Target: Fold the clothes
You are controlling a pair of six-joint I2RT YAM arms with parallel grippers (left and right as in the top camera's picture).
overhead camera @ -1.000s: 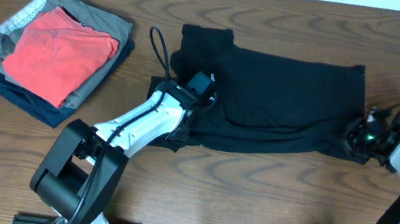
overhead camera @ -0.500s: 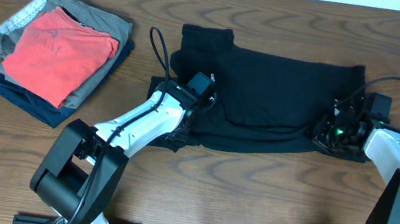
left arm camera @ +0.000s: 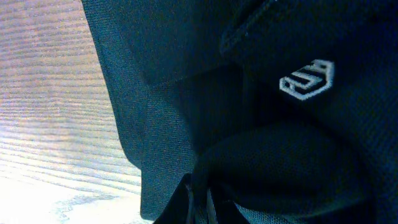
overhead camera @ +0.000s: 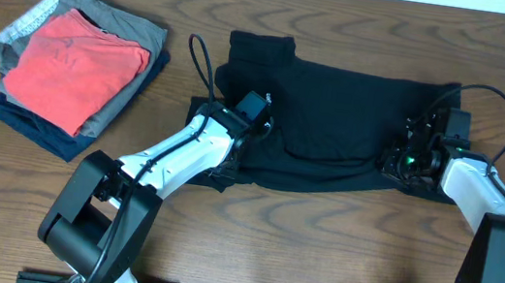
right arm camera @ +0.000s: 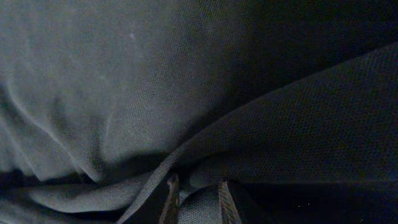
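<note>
Moved: right gripper (right arm camera: pixel 198 200) has come leftward over the black soft-knit shirt (overhead camera: pixel 355 106).
Right claw: part open over a mesh-textured fold.
Left gripper (left arm camera: pixel 198 200): pinched shut on a shirt fold.
Shirt: flat on the wood-grain table (overhead camera: pixel 318 238), long axis left-right, white lettering (left arm camera: pixel 306 79) toward the left.

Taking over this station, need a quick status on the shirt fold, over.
Left gripper shut on black shirt. Right gripper part open at shirt's opposite end. Shirt spread out, fold unfinished. Stack of folded garments sits apart, nothing blocking.

Folded pile (overhead camera: pixel 72 64) left of shirt (overhead camera: pixel 354 111), well apart
</note>
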